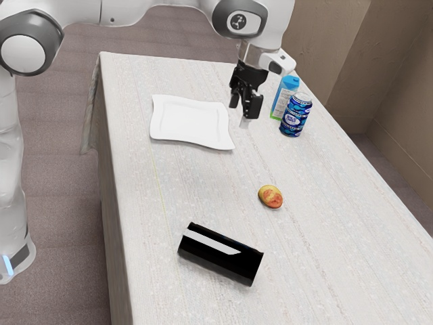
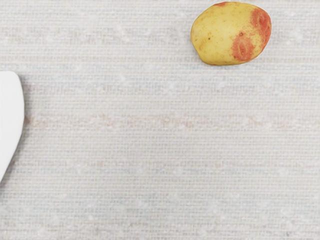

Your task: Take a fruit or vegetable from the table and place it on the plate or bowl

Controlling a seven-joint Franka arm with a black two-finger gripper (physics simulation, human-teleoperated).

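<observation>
A small yellow potato with red patches (image 1: 270, 196) lies on the pale table toward the exterior view's right; the same potato (image 2: 231, 33) lies bare on the tabletop in the wrist view. A white square plate (image 1: 191, 121) rests flat further back, and its edge (image 2: 9, 125) shows in the wrist view. My black gripper (image 1: 245, 107) hangs above the table just off the plate's right edge, well back from the potato. Its fingers stand a little apart with nothing between them.
A blue can (image 1: 295, 114) and a white-and-teal carton (image 1: 285, 95) stand upright just to the right of my gripper. A black cylinder (image 1: 220, 253) lies on its side near the table's front. The table's edge (image 1: 101, 156) runs along the exterior view's left.
</observation>
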